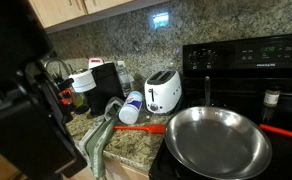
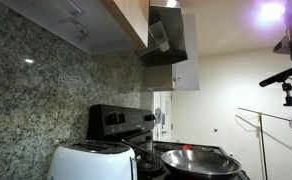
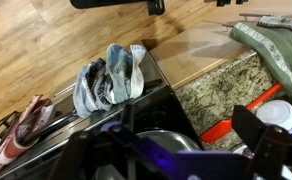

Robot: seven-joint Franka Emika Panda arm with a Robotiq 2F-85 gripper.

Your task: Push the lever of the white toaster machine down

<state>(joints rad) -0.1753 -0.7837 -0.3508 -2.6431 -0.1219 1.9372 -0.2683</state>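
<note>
Standing on the counter (image 1: 138, 146) beside the stove (image 1: 241, 62), the white toaster (image 1: 163, 92) is best approached from above by the gripper (image 3: 176, 152), jaws seen spread wide, so its lever is pressed straight down.

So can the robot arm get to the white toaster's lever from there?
Probably yes. The end effector hangs off to the side, well short of the white toaster, and a wall cabinet hangs over it. The bottle and frying pan lie low nearby, so coming in under the cabinet looks free.
</note>
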